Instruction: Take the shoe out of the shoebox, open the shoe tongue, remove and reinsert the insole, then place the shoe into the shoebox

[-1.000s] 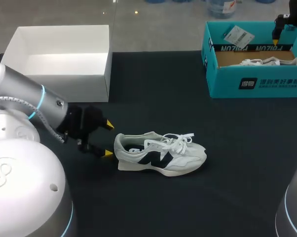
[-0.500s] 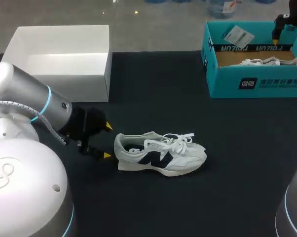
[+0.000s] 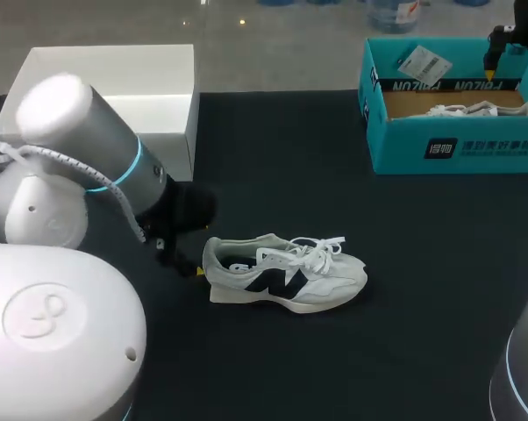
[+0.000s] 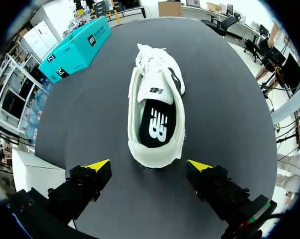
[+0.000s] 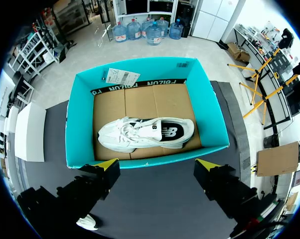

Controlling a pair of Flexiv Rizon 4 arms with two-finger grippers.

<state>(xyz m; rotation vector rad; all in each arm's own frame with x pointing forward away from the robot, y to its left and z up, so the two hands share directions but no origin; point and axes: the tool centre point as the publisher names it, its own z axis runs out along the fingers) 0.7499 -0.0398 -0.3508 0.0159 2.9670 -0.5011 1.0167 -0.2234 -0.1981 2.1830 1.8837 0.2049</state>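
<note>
Left gripper [image 4: 148, 165] spread wide just behind the heel of the shoe [image 4: 157, 99], upright on the table [image 4: 90, 124], well apart from the shoebox [image 3: 457, 145]. Ease forward level, straddle the heel, close gently to avoid skidding.

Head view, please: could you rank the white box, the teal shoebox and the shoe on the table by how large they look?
1. Joint largest: the white box and the teal shoebox. They look about alike, and the picture's edge cuts off the shoebox, so I will not rank them.
2. Smallest: the shoe on the table.
</note>
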